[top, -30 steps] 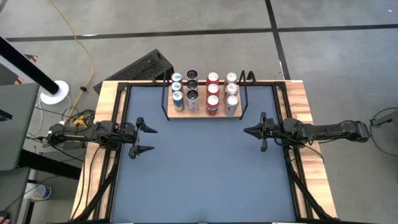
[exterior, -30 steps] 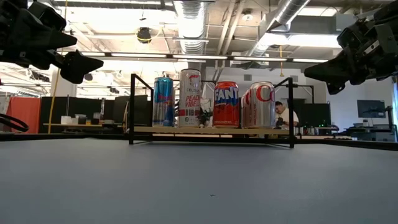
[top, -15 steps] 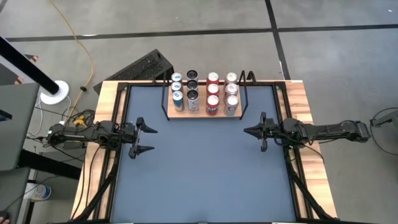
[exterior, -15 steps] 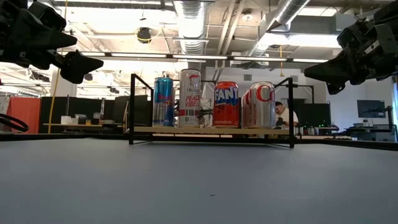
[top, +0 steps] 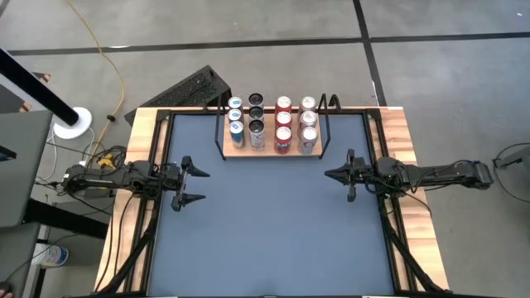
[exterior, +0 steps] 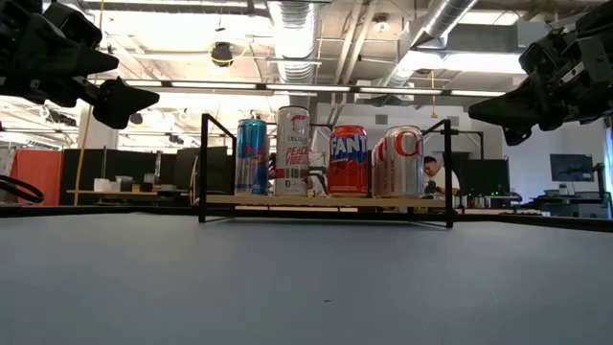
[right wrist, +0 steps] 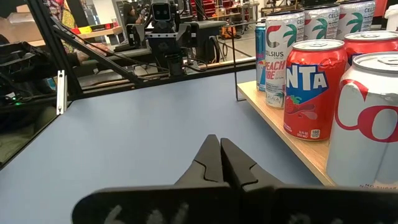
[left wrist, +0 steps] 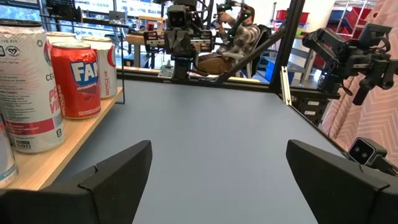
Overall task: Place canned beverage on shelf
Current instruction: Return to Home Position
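Well apart from left pincer [top: 204,185] and right pincer [top: 329,175], cans [top: 283,124] fill the shelf [top: 267,155].

Left arm [top: 124,175] and right arm [top: 439,173] dark, slim, jointed, left tool [top: 204,185], right tool [top: 330,175], matte black wedge-shaped fingers [left wrist: 118,174]

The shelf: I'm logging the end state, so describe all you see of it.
The shelf is a light-wood board with thin black wire side frames, standing at the far middle of the dark-blue table. Twelve cans stand upright on it in four rows of three. The left gripper and right gripper hang clear.
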